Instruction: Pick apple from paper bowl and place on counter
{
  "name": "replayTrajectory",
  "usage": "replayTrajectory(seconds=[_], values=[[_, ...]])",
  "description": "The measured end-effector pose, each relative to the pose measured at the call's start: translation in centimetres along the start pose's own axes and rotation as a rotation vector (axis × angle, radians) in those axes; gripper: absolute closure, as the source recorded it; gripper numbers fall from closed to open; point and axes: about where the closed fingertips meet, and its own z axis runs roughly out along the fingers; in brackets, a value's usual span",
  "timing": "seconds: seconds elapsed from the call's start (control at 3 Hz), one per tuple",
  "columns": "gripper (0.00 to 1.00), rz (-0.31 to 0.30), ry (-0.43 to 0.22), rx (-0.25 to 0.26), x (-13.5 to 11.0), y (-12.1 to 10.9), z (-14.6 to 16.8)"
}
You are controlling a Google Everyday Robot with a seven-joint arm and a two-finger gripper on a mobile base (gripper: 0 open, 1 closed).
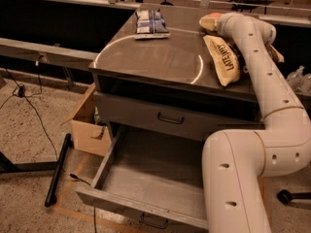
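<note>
One white arm (265,86) only, rising from the lower right and bending back over the right side of the counter (155,57). At its far end the one gripper (217,23), at the back right corner of the counter and mostly hidden behind the last joint (cannot tell if open or closed, or on what). Just left of that joint, on the counter, one paper bowl (205,24), with only a cream part of the rim showing. Above this rim a small reddish-orange patch, by the look the one apple (212,16), inside the bowl and not on the counter itself; too covered to say more.

Two packets on the counter as well: one yellow snack bag (222,59) lying flat beside the arm near the right edge, and one blue-and-white packet (150,22) at the back, well apart from the bowl. Between them, two bright arcs of reflection on the glossy top.

Below, two drawers: the upper drawer (170,116) closed, with one handle on its front; the lower drawer (155,178) pulled far out. On the floor to the left, one cardboard box (90,130) against the cabinet, one black bar (57,171) and one thin cable (36,108).
</note>
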Motion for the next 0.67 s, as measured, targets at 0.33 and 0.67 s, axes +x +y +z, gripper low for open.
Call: replayTrajectory(seconds=[0.33,0.67], values=[[0.34,-0.011,0.019,0.013,0.77,-0.29,0.2],[0.5,-0.02,0.032,0.021,1.21,-0.54,0.22]])
